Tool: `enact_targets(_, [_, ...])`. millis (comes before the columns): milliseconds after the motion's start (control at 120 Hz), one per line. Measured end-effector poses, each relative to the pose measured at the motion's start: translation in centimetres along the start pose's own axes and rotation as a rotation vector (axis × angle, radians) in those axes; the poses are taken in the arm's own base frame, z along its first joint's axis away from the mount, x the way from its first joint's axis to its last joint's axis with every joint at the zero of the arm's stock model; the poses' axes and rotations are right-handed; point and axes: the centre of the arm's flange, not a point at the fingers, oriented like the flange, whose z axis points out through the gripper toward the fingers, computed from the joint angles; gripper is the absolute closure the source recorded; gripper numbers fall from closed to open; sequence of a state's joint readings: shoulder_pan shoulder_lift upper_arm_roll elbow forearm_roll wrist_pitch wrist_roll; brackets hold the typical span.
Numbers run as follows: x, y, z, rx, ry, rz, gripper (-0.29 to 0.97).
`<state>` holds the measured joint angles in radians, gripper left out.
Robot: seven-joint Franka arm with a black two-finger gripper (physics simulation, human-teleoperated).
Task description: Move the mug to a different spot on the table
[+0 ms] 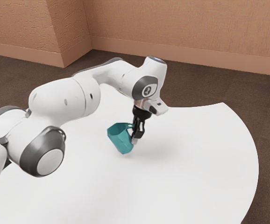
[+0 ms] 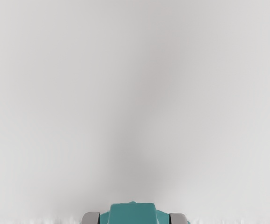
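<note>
The teal mug [image 1: 122, 138] hangs tilted, seemingly just clear of the white table [image 1: 209, 154]. Our gripper [image 1: 137, 135] is clenched on its side, with grey pads [image 2: 90, 218] flanking it. We judge the carry is under way. Next we must reach a bare spot, lower the mug upright, and release it.

Legible text: none | brands, numbers, signs: none readable | surfaces checked: mug [image 1: 121, 138], arm [image 1: 65, 100], table [image 1: 195, 163]

light: bright, even | shadow: soft grey smudge on white round table [image 1: 195, 177] beside teal faceted mug [image 1: 121, 138] | wrist view: faint grey streak
</note>
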<state>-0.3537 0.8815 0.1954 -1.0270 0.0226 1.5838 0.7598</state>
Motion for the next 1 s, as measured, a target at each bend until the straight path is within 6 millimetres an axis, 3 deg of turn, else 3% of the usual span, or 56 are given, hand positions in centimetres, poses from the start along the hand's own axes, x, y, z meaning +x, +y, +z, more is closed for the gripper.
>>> enact_targets(200, [-1.7, 0.4, -0.9, 0.004, -0.095, -0.026, 0.63])
enact_targets(592, [-3.8, 1.3, 4.0, -0.112, -0.246, -0.078, 0.69])
enact_targets(850, [-4.3, 1.5, 7.0, -0.193, -0.229, -0.107, 0.71])
enact_targets(1000, [-4.2, 1.4, 8.0, -0.221, -0.201, -0.125, 0.41])
